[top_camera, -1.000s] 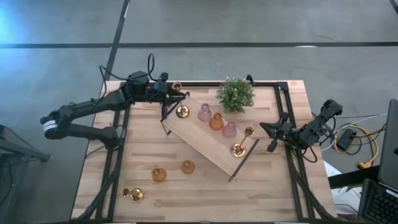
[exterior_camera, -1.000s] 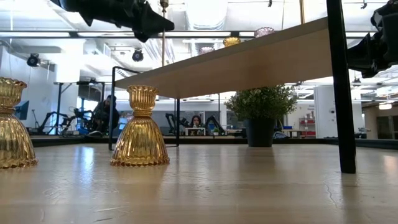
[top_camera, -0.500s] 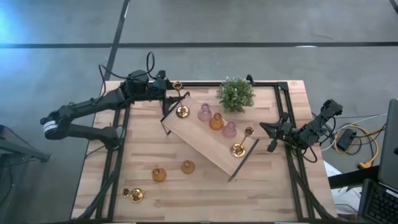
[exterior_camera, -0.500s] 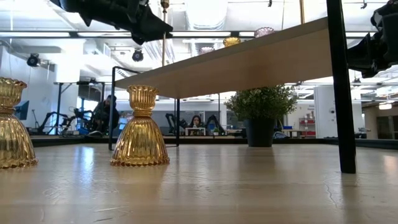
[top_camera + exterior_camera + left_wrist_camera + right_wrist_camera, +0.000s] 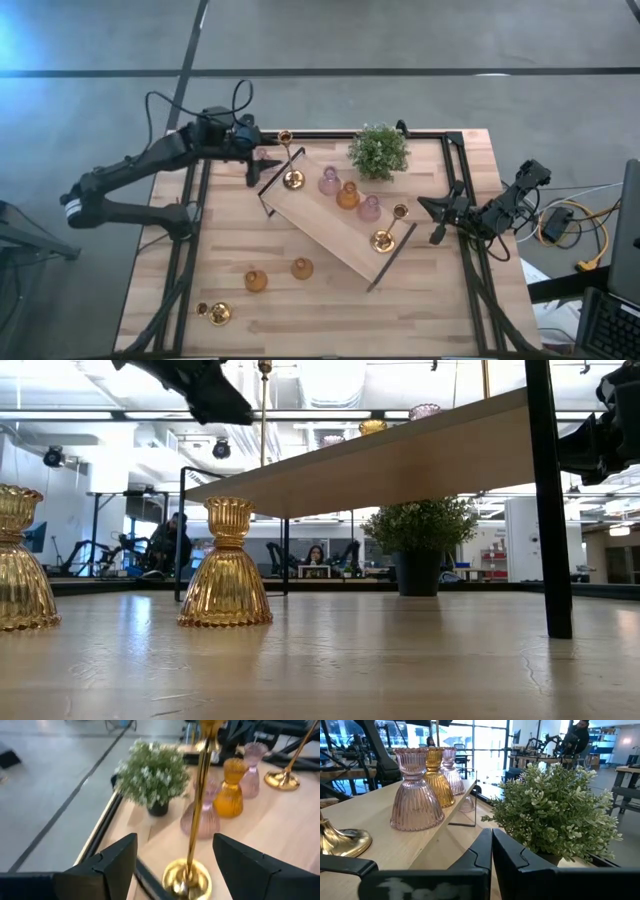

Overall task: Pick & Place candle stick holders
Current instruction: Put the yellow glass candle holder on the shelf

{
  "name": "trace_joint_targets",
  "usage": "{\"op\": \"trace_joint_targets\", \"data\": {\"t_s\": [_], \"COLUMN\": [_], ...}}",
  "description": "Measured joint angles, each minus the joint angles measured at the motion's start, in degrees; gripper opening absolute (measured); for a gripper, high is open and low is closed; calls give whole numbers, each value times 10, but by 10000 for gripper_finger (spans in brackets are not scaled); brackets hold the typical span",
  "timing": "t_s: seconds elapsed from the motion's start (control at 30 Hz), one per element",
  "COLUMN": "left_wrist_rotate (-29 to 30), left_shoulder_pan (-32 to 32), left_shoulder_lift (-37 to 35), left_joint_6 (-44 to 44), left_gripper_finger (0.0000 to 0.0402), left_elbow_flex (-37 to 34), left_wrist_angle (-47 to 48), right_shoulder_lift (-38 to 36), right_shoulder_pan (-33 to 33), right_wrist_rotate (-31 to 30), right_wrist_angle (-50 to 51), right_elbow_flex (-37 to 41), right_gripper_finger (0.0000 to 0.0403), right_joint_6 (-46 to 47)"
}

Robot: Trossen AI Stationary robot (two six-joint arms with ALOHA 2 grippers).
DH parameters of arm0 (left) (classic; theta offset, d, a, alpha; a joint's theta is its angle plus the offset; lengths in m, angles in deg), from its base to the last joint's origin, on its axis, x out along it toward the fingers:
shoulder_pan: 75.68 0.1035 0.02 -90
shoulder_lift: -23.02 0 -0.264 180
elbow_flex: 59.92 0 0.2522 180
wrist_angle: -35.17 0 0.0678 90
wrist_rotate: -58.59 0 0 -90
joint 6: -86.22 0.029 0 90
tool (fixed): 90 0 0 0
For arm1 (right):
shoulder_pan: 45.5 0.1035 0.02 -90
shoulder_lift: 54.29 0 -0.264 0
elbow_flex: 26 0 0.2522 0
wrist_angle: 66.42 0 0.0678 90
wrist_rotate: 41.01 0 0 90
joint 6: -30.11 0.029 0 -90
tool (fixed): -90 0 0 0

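Observation:
A tall-stemmed gold holder (image 5: 292, 178) stands upright by its round base on the far left end of the long wooden tray (image 5: 322, 232). My left gripper (image 5: 260, 164) hangs open just left of it. In the left wrist view its fingers (image 5: 120, 862) stand apart on either side of the stem (image 5: 199, 805) without touching it. Two pink holders (image 5: 329, 181) and an amber one (image 5: 348, 195) stand in a row on the tray, with a gold one (image 5: 382, 240) near its right end. My right gripper (image 5: 437, 216) waits shut at the table's right edge.
Two amber holders (image 5: 257, 280) (image 5: 301, 268) and a gold one (image 5: 215, 312) stand on the table near its front left. A green potted plant (image 5: 378, 150) stands at the far edge beside the tray. A black wire leg holds the tray up at its right end.
My left gripper has opened, let go of the tall gold holder's stem and drawn back toward the table's left edge. The holder stays upright on the tray's left end.

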Motion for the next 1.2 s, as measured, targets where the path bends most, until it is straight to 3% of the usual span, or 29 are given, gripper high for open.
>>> {"op": "trace_joint_targets", "data": {"t_s": [0.37,0.63,0.83,1.07,1.2], "left_wrist_rotate": [100,123,203,250,323], "left_shoulder_pan": [-8,-56,-134,-257,-329], "left_shoulder_lift": [-35,-50,-49,-49,-49], "left_joint_6": [-13,-77,-166,-293,-358], "left_gripper_finger": [262,262,261,261,261], "left_elbow_flex": [100,108,107,107,107], "left_wrist_angle": [247,352,408,446,466], "right_shoulder_lift": [0,0,0,0,0], "right_shoulder_pan": [0,0,0,0,0], "right_wrist_rotate": [0,0,0,0,0], "right_wrist_angle": [0,0,0,0,0], "right_elbow_flex": [0,0,0,0,0], "right_gripper_finger": [8,8,8,8,8], "right_joint_6": [0,0,1,0,1]}}
